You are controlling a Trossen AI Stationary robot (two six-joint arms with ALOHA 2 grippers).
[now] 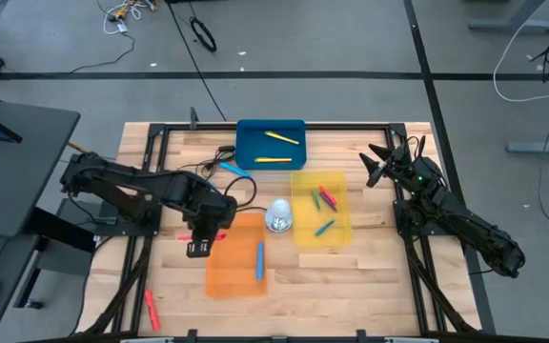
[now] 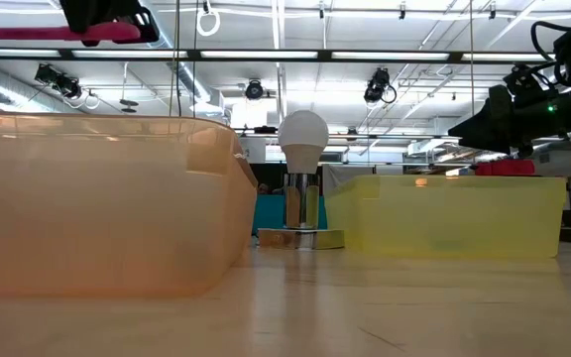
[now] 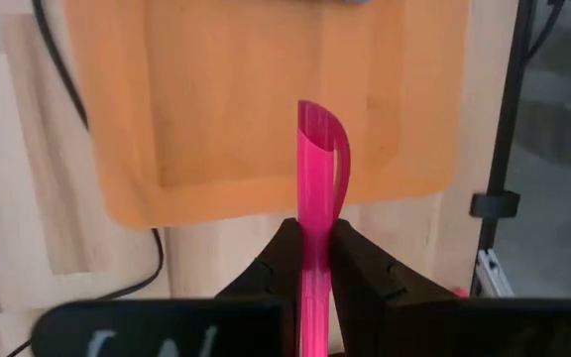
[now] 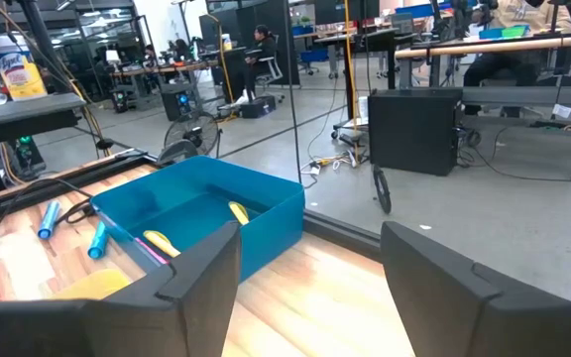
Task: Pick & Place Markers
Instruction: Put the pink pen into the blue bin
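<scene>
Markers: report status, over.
Left gripper shut on pink marker, above orange tray. Right gripper open, parked by table edge. Nothing obstructing.

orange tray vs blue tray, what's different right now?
Contents: the orange tray holds one light blue marker; the blue tray holds two yellow markers.
Position: the orange tray sits by the left end effector, which grips a pink marker; the blue tray sits at the table's far edge.
Shared: both rectangular, open-topped.
</scene>
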